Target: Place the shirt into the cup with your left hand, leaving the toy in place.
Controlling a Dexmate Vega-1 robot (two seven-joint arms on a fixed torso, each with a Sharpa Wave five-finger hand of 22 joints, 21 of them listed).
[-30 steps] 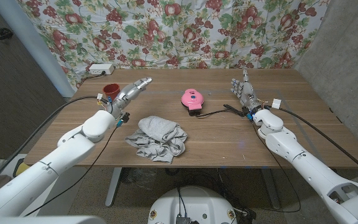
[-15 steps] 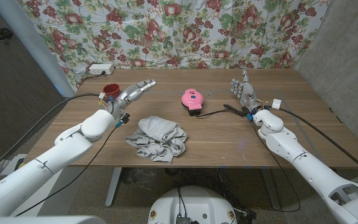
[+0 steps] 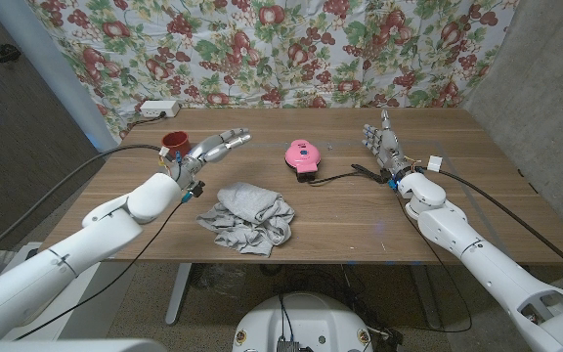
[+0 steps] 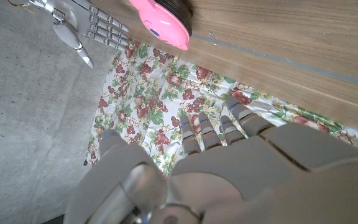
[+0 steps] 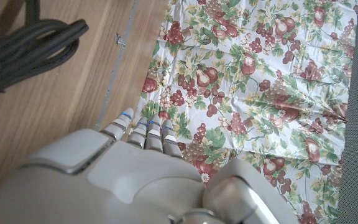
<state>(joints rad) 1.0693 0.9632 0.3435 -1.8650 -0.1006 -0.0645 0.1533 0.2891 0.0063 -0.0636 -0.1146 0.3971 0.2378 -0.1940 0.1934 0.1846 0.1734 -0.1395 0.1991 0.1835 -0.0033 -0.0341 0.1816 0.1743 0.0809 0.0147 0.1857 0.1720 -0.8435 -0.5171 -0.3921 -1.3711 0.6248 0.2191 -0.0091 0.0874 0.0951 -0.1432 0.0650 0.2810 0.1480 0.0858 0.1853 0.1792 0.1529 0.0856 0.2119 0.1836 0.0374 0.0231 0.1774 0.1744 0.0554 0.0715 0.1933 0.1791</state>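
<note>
A crumpled grey shirt [image 3: 248,217] lies on the wooden table near its front edge, left of centre. A dark red cup [image 3: 174,143] stands at the back left. A pink round toy [image 3: 300,154] with a black cord sits mid-table, also seen as the pink toy [image 4: 160,22]. My left hand [image 3: 213,148] hovers open between cup and toy, behind the shirt, fingers stretched toward the toy, holding nothing. The same left hand [image 4: 222,168] shows from behind in its wrist view. My right hand [image 3: 382,143] stands open at the right, fingers up, seen too as the right hand [image 5: 135,162].
A white power strip [image 3: 156,109] lies at the table's back left corner. A black cable [image 5: 23,40] runs from the toy toward my right hand. A floral cloth [image 3: 281,49] hangs behind the table. A small white block [image 3: 435,162] sits by my right wrist.
My left hand has drifted a little to the right, away from the cup and toward the toy. The shirt, cup, toy and right hand have stayed put.
</note>
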